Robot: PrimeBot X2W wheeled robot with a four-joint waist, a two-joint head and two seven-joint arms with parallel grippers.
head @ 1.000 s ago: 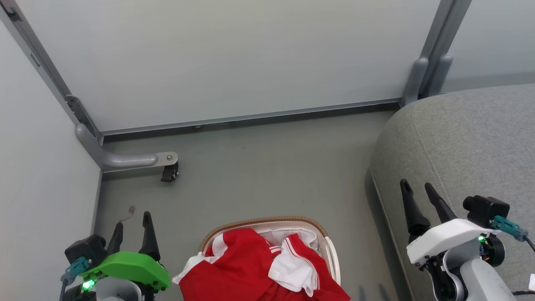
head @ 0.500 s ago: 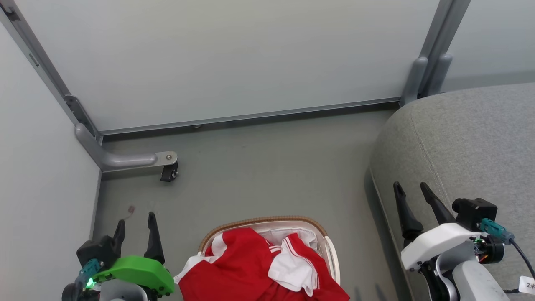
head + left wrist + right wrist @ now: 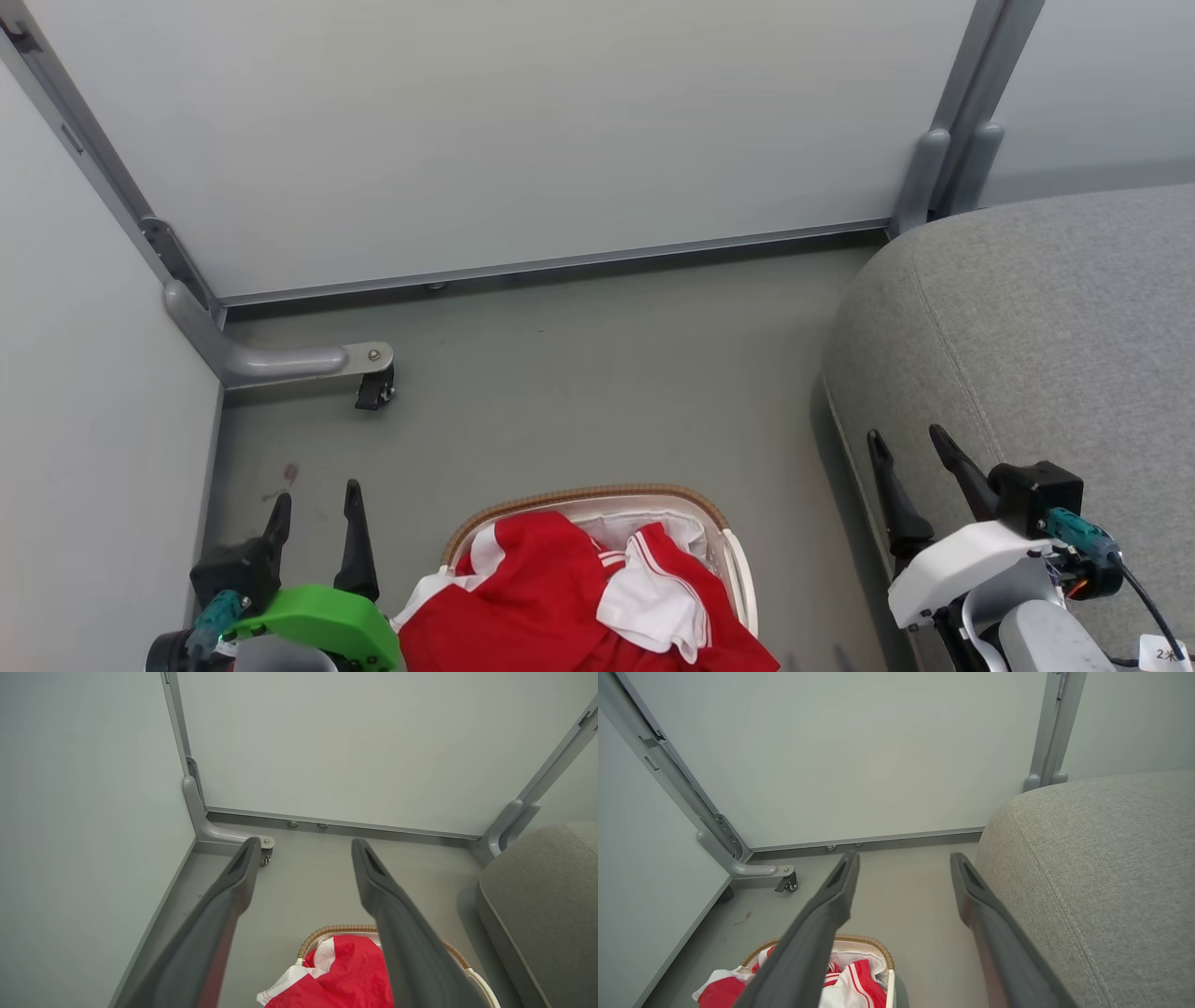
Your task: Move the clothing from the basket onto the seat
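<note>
Where the clothing (image 3: 551,611) lies heaped in the basket (image 3: 597,491) on the floor (image 3: 579,392), it sits between the two arms, low in the head view.
- Left gripper (image 3: 317,492): fingers spread wide, empty. It is just beside the white-and-red edge that spills over the rim, and is the nearer arm.
- Right gripper (image 3: 905,433): fingers also spread, empty. It is farther from the heap, by the edge of the seat (image 3: 1046,317).
- Likely reach: from the left gripper, rightward and down.
- Drop point: across the basket, on the right.

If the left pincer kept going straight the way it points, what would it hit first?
Probably the grey floor just short of the back panel. The left pincer, open, points beyond the basket. Depth is unclear.
</note>
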